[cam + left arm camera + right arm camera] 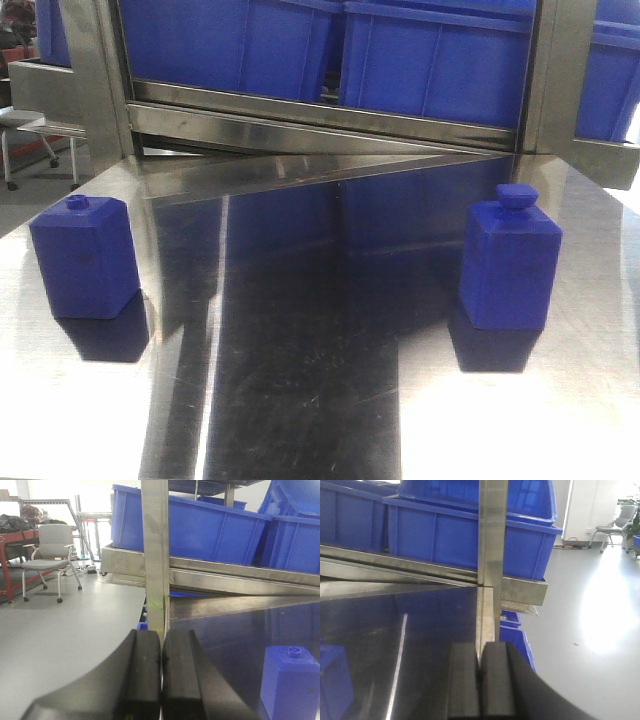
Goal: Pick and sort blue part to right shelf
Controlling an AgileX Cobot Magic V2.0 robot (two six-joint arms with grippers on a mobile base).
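Blue part [510, 262] is seen upright on the steel table [300, 400], right side, clear of both claws; left gripper [161, 642] and right gripper [479, 655] are closed, empty; rigid, light, slick plastic is judged, best clamped across the flat-sided body below the shoulders.

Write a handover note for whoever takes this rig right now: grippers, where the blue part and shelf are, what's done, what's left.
Left gripper: shut, empty.
Right gripper: shut, empty.
Blue part: upright on the right side of the steel table, untouched. A shorter blue block stands at the left.
Right shelf, holding blue bins, stands behind the table.
Done: nothing yet.
Left: grasp the blue part and move it to the right shelf.
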